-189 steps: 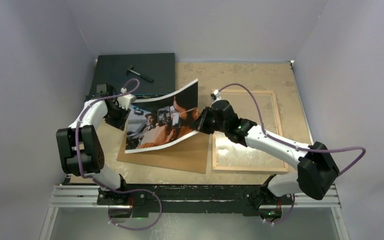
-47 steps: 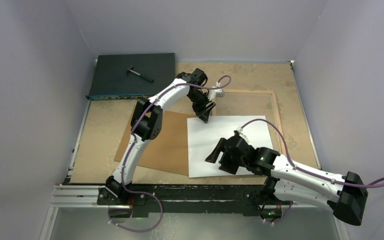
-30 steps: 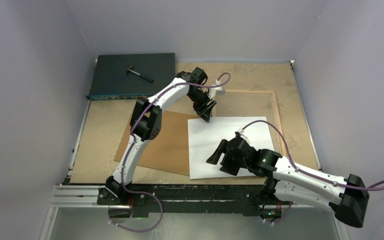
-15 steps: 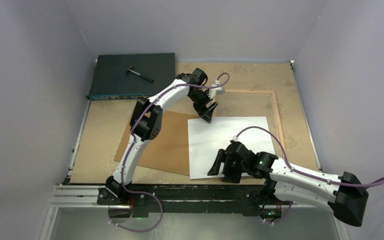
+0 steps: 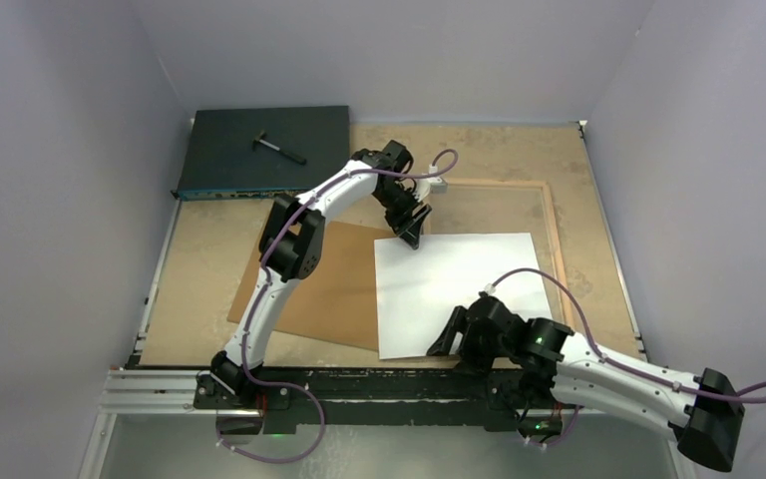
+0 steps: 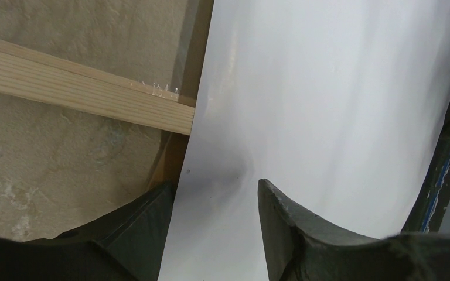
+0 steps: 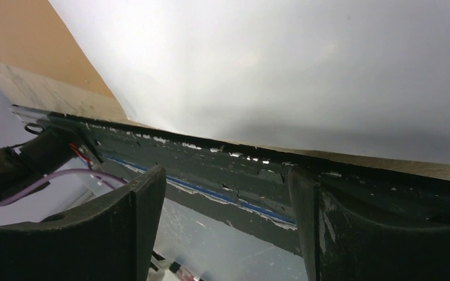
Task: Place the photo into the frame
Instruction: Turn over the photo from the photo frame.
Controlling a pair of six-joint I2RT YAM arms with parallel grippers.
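The photo [image 5: 459, 294] lies face down, its plain white back up, partly over the frame [image 5: 551, 230] and partly over the brown backing board [image 5: 319, 289]. The frame lies at the right with its light wood back up. My left gripper [image 5: 409, 236] stands over the photo's far left corner. In the left wrist view the left gripper [image 6: 215, 186] has its fingers apart, straddling the photo's [image 6: 328, 105] left edge beside the frame's wood bar [image 6: 82, 93]. My right gripper [image 5: 449, 339] is open at the photo's near edge. The right gripper [image 7: 225, 172] hangs over the table's front rail [image 7: 240, 170], with nothing between its fingers.
A dark flat box [image 5: 229, 165] sits at the back left with a small black tool [image 5: 279, 147] on it. Grey walls close in the table on three sides. The black front rail [image 5: 389, 384] runs along the near edge, by the arm bases.
My right gripper has drawn back toward the near edge. The photo now lies face down, partly over the frame. The left gripper has come to the far left corner.
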